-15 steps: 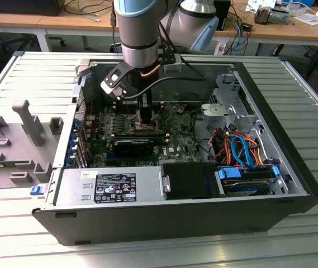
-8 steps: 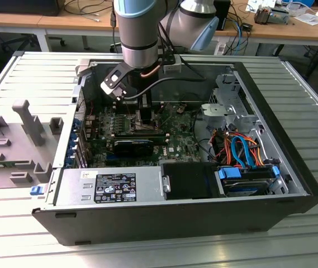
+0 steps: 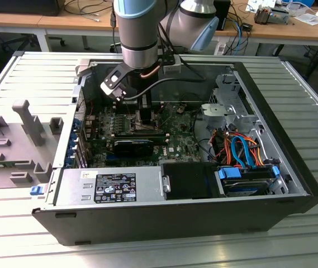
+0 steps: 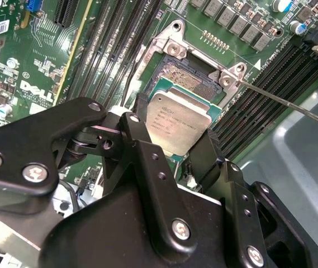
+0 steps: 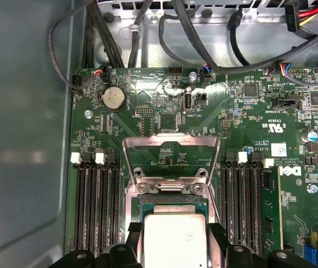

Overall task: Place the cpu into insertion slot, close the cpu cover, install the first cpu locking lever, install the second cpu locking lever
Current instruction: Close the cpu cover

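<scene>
cpu point(image 4: 178, 120): flat square, dull silver top with faint print, thin green rim | where: over slot point(image 4: 189, 78), gold contacts partly uncovered, seated or not unclear | gripper point(image 4: 172, 142): black fingers clamped on opposite cpu edges | cover point(image 5: 170, 148): flipped open beyond slot | lever point(image 4: 281, 101): thin rod, raised free

Bright even light, glare on motherboard point(image 5: 242, 125)
</scene>
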Robot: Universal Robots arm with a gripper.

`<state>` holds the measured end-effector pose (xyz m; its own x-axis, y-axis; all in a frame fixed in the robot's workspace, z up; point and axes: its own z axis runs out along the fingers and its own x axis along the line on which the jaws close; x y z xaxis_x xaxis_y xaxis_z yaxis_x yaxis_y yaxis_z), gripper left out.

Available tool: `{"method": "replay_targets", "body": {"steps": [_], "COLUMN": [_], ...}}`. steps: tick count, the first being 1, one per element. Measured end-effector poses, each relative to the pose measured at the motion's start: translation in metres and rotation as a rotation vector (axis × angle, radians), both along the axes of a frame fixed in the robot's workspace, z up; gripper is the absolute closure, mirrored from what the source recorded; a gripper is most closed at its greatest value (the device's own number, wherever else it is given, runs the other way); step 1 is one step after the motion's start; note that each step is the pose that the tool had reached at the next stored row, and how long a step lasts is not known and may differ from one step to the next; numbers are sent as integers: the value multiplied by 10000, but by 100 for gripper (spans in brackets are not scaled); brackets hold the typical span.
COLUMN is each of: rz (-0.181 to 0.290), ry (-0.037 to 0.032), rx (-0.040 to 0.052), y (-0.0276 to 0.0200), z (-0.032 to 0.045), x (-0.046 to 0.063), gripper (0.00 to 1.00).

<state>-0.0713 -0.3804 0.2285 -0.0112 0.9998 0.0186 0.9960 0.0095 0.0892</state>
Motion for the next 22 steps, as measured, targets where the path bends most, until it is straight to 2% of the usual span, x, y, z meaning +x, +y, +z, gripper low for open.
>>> {"method": "replay_targets", "body": {"steps": [22], "rz": [-1], "ry": [0], "rx": [0], "y": [0], "z": [-39], "x": [-35], "gripper": [45]}}
